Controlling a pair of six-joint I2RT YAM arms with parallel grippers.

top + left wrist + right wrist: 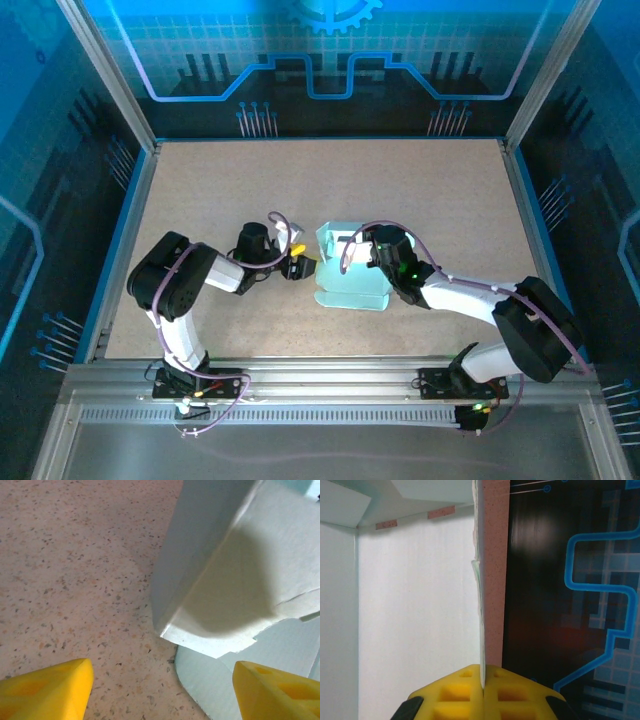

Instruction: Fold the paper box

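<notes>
The paper box (350, 272) is pale mint card, half folded, lying mid-table with walls raised at its far end. My right gripper (366, 246) reaches in from the right and is shut on the top edge of one upright wall. In the right wrist view the thin card edge (481, 630) runs straight down into the closed yellow fingertips (465, 690). My left gripper (303, 266) sits just left of the box, open. In the left wrist view, its yellow fingers (50, 690) stand wide apart, with a raised box corner (210, 630) just ahead and a flat flap (215, 685) below.
The speckled beige tabletop (220, 190) stretches around the box. Blue-lit enclosure walls (330, 60) and metal frame posts (108, 70) bound it on three sides. An aluminium rail (330, 385) carrying the arm bases runs along the near edge.
</notes>
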